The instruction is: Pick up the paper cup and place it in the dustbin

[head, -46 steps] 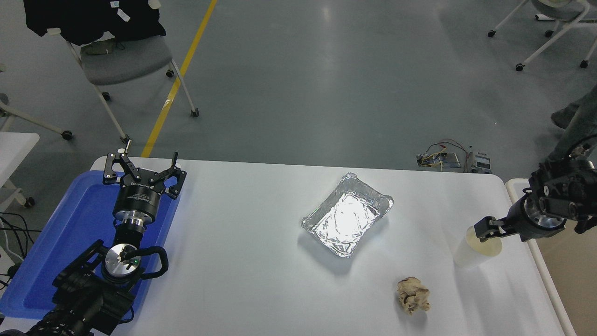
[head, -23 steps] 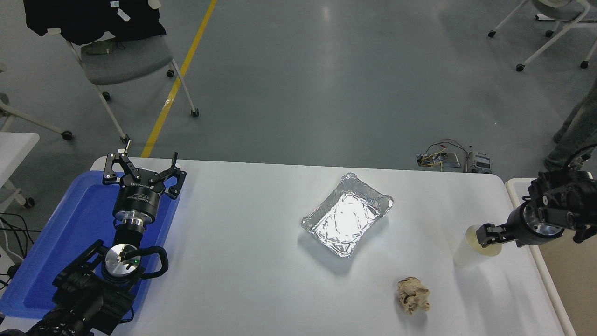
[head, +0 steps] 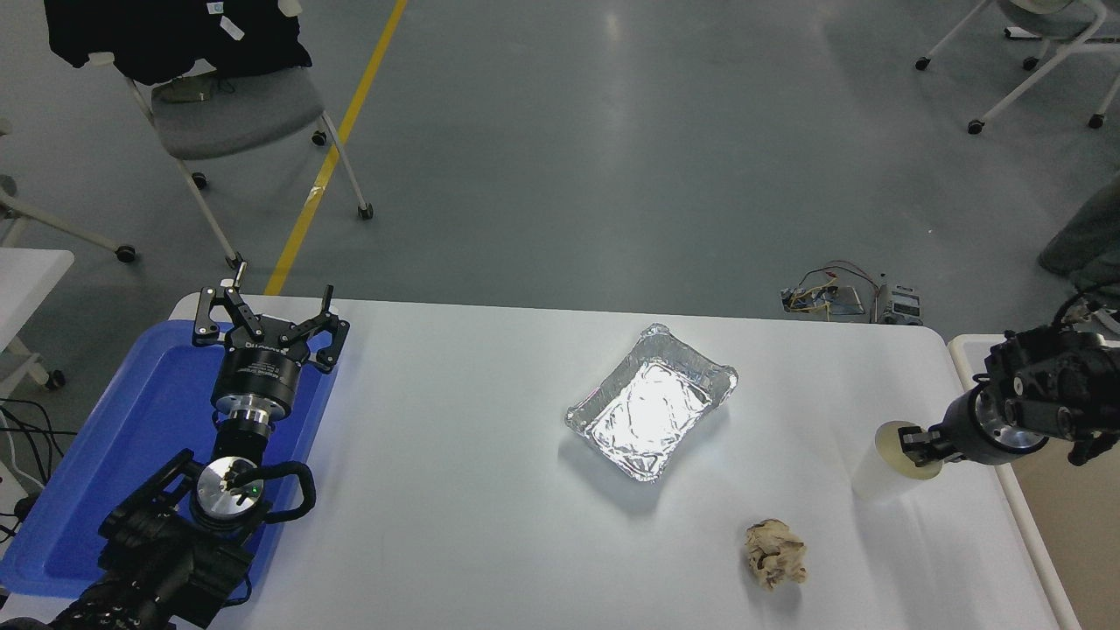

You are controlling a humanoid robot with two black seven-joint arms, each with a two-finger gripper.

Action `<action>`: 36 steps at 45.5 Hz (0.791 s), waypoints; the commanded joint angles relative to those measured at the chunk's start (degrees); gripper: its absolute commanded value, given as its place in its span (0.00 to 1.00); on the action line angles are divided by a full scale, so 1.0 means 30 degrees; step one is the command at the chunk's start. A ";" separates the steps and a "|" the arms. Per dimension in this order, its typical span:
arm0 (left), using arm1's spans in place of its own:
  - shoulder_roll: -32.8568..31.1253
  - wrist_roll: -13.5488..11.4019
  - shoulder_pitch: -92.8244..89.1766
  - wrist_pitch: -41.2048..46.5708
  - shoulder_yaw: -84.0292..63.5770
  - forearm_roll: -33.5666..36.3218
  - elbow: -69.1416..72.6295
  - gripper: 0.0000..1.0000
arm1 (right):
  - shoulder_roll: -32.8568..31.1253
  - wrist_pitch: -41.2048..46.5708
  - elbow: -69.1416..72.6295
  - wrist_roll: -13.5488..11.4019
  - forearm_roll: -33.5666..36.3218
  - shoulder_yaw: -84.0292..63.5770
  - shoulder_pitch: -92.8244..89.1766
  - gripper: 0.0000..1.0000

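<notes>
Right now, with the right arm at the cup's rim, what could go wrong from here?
The right tool seems to pinch only the paper cup at its rim; thin paper may crumple or slip out when lifted. The cup stands upright near the table's right edge, so a slip could tip it onto the table short of the dustbin.
</notes>
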 commanded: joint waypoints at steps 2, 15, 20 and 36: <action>-0.0001 0.0000 0.0000 0.0000 0.0014 0.0000 0.0000 1.00 | -0.0112 -0.0049 0.0161 0.0076 -0.0286 -0.0077 0.0491 0.00; -0.0001 0.0000 0.0000 0.0000 0.0014 0.0000 0.0000 1.00 | -0.1721 0.0741 0.1389 0.0105 -0.0256 -0.0077 0.3272 0.00; -0.0001 0.0000 0.0000 0.0000 0.0014 0.0000 0.0000 1.00 | -0.2923 0.1678 0.2737 0.0105 -0.0256 -0.0048 0.5410 0.00; -0.0001 0.0000 0.0000 0.0000 0.0014 0.0000 0.0000 1.00 | -0.4946 0.4461 0.5170 0.0076 -0.0696 -0.0955 1.1621 0.00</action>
